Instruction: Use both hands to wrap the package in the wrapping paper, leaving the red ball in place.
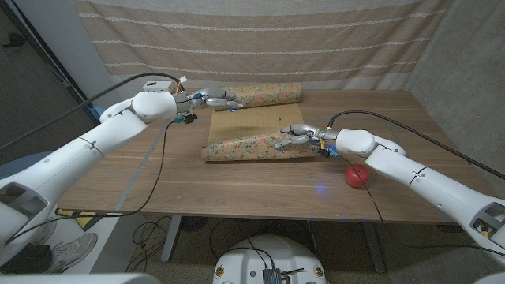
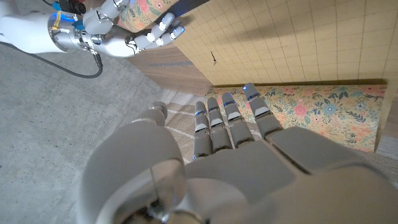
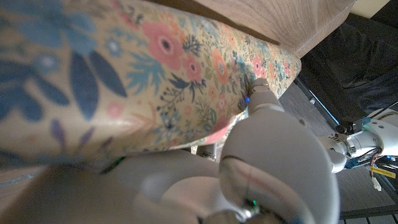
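With both rolled wrapping paper [image 1: 252,126] edges under fingers [image 1: 293,140].

Wrapping paper [image 1: 251,118] spread on table middle, flowery outside, tan grid inside. Far edge curled into roll, near edge folded up over long package [image 1: 252,147]. Package lying flat, hidden under flowery paper. Red ball [image 1: 357,176] small, round, near right front, apart from paper.
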### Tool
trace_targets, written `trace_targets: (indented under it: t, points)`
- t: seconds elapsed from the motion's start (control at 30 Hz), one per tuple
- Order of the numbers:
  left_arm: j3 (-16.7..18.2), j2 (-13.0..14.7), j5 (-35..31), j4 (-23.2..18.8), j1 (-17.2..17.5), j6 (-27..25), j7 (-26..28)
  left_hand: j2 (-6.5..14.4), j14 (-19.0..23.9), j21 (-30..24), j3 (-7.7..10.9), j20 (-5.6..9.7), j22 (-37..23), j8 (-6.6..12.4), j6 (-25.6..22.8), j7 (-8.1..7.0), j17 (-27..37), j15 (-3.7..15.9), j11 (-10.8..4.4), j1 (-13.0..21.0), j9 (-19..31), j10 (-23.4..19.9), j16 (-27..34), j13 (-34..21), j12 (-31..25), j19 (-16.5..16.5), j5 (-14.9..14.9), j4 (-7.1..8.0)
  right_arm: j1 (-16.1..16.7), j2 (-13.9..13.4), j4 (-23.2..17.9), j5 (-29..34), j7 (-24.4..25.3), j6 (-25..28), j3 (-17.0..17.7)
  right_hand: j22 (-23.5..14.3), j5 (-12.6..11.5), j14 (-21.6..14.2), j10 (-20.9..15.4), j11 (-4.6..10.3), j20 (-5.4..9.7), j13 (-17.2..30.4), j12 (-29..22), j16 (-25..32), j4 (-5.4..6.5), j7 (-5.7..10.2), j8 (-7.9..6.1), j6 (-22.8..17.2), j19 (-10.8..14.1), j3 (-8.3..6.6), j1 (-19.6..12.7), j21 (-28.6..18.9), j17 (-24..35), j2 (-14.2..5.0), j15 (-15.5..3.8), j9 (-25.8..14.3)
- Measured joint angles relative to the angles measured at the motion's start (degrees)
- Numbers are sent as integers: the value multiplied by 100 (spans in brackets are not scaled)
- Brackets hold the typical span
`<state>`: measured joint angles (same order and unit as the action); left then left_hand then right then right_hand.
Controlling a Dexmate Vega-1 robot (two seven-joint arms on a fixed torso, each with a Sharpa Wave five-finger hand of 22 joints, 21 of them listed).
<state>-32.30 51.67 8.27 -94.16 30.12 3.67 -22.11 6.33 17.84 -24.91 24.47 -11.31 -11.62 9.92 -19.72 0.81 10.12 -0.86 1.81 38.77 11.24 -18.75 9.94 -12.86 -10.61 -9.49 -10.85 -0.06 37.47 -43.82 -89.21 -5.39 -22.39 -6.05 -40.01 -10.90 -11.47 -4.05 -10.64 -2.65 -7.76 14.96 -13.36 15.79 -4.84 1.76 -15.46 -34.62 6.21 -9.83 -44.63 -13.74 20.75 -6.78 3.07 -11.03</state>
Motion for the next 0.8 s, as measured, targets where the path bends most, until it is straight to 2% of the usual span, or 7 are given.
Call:
trace_targets:
  t: [0.03,0.1,0.27,0.37,0.47,0.57,0.8]
  points:
    - [229,126,-45,-274,464,54,102,-7,-157,38,-7,9,12,0,139,-50,0,-9,-16,-7,-5,147,0,5,4,80,0,-43,3,-3,-15,175,171,-128,2,0,0,-40,-29,10,-8,-17,0,0,13,-15,-3,-37,29,13,59,0,-3,-25,0,0]
    - [229,126,-110,-274,464,119,230,-45,-421,104,-33,28,18,0,406,-137,0,-30,-34,-45,-6,382,-22,9,4,219,0,-113,9,-7,-27,175,171,-128,4,0,0,-57,-42,9,-2,-46,0,0,62,-28,33,-21,77,62,200,0,-3,-33,0,-12]
    - [406,231,-453,-516,802,299,739,-100,-730,163,-46,15,18,0,846,-286,-19,0,-112,-100,-33,721,-22,35,4,366,0,-220,50,-30,-112,209,196,-196,54,0,-1,-79,52,-85,-11,-103,55,0,115,-3,357,567,148,113,318,-26,-41,-18,22,-16]
    - [476,278,-592,-647,956,337,897,-121,-772,207,-69,46,17,0,892,-314,-27,-18,-153,-121,-33,763,-22,35,4,398,0,-243,80,-44,-156,214,267,-229,87,24,-1,-111,107,-54,19,-133,95,0,49,87,473,909,180,46,314,-25,-69,-21,10,-15]
    - [518,304,-786,-733,1047,376,1095,-121,-804,207,-68,43,17,0,992,-335,-27,14,-152,-121,-33,825,-22,35,4,402,0,-289,143,-67,-260,226,336,-243,146,25,-1,-117,413,-31,19,-163,190,-68,-31,190,585,1586,180,-7,233,-25,-83,-102,-1,-15]
    - [555,330,-1060,-834,1147,409,1312,-121,-855,207,-79,15,17,0,1034,-376,-27,5,-182,-121,-33,855,-22,35,4,430,0,-300,197,-76,-334,259,447,-245,189,25,-1,-85,588,-2,19,-167,215,-76,-50,245,597,1953,180,-26,210,-24,-83,-125,-33,-15]
    - [614,351,-1473,-1003,1317,460,1613,-136,-852,207,-70,15,17,7,1041,-430,-27,27,-183,-105,-32,855,4,34,-24,429,0,-380,326,-58,-370,311,753,-426,304,24,-1,-159,508,12,119,-193,153,-76,-154,220,457,1900,367,-130,110,-46,-112,-223,-250,-15]
